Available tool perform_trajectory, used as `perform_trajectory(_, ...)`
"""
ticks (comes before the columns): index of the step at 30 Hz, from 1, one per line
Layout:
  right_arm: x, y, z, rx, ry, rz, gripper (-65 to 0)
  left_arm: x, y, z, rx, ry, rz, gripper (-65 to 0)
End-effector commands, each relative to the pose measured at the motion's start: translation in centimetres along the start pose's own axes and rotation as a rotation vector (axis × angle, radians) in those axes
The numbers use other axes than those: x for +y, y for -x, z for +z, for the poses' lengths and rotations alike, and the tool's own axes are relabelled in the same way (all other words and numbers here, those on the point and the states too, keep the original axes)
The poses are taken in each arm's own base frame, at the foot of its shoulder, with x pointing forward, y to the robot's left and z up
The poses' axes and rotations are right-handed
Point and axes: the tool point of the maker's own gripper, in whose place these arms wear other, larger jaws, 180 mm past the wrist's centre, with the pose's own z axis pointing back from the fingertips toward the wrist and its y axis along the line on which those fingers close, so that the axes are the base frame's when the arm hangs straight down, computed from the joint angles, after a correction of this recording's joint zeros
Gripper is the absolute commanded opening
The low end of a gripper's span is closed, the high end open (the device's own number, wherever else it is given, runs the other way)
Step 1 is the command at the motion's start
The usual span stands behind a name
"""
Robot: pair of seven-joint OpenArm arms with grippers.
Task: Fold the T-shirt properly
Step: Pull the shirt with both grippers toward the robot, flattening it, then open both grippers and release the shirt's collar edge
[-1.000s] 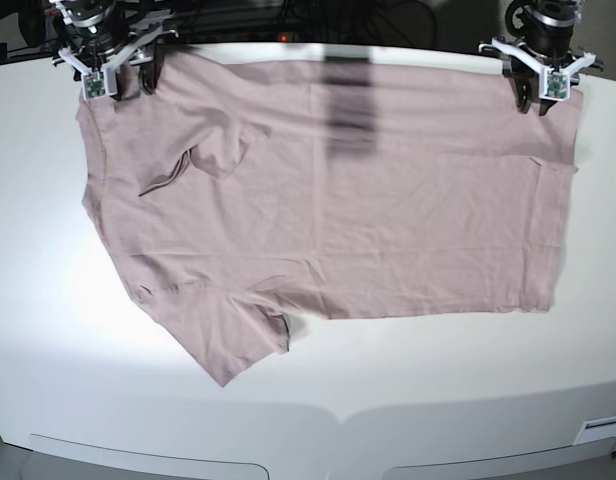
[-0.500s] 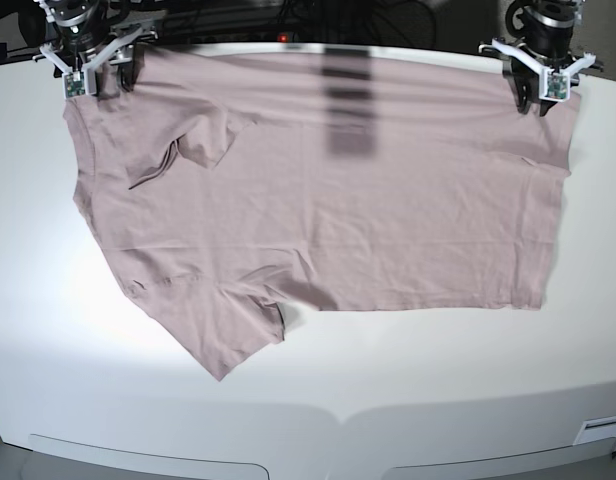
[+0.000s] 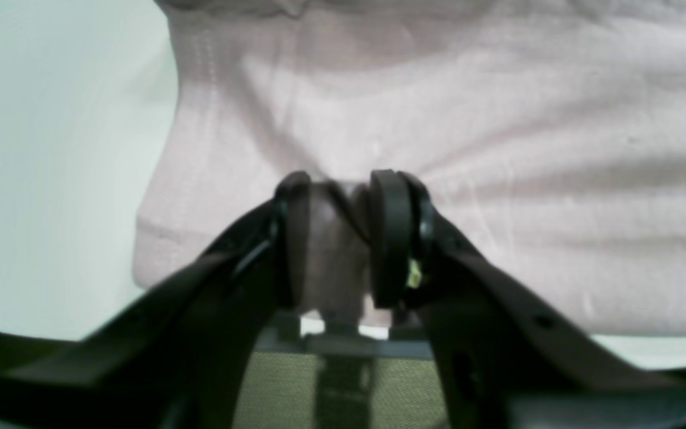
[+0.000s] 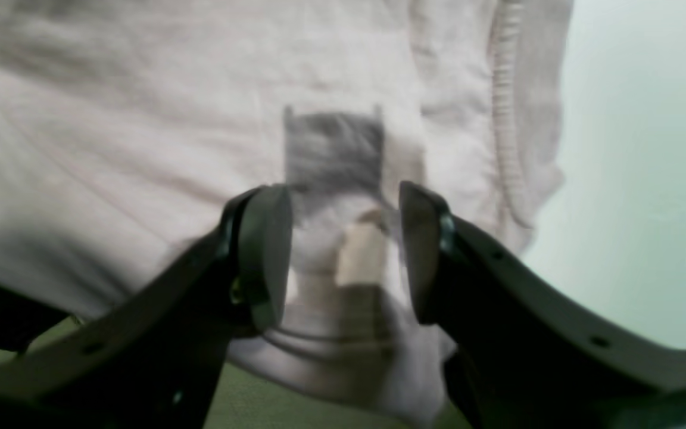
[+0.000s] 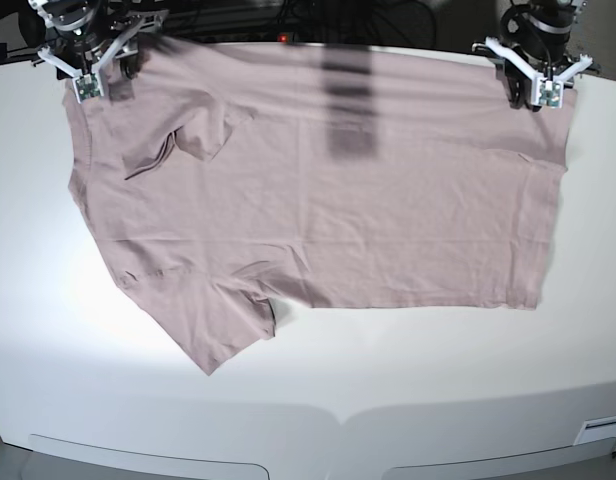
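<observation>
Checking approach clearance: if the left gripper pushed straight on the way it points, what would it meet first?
Probably only more of the T-shirt: the left gripper is open over it, and cloth fills the view ahead.

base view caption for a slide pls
Both grippers, left and right, are over the pink T-shirt near its far edge on the white table.

Pink T-shirt (image 5: 328,190) spread on white table (image 5: 408,370)

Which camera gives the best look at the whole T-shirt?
The base view: it shows the whole T-shirt spread flat on the table, both sleeves included. The left wrist view shows only a stretch of cloth under the open left claw; the right wrist view shows blurred cloth between the right claw's fingers.
</observation>
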Motion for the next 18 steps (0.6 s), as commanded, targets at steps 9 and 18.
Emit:
perform_trajectory(9,-1.1,-3.7,-0.5,-0.096,0.021,-0.029,-35.3,-0.7,2.0,0.5,0.088,0.027,-0.010,-47.5)
perform_trajectory(18,-2.4,-10.2,-1.2,-0.295,0.040,-0.078,-35.3,1.3,0.5,0.6,0.050,-0.088,-0.053,-47.5)
